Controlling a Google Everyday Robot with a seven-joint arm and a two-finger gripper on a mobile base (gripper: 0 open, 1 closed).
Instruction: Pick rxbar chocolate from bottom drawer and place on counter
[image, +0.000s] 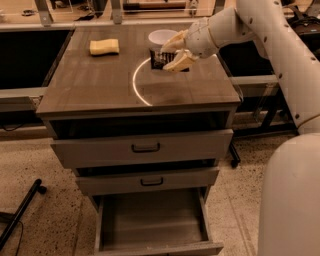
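Observation:
My gripper (172, 54) is over the back right of the counter (100, 90), opening at the rxbar chocolate (161, 59), a small black wrapper with pale lettering. The bar shows against the counter by the thin white arc (137, 85); I cannot tell whether it touches. The bottom drawer (150, 220) is pulled open below and its bare inside shows nothing in it.
A yellow sponge (104, 46) lies at the back left of the counter. A white bowl (161, 36) stands just behind the gripper. Two shallower drawers with black handles (145, 148) are slightly open. A black leg (20, 212) lies on the floor at left.

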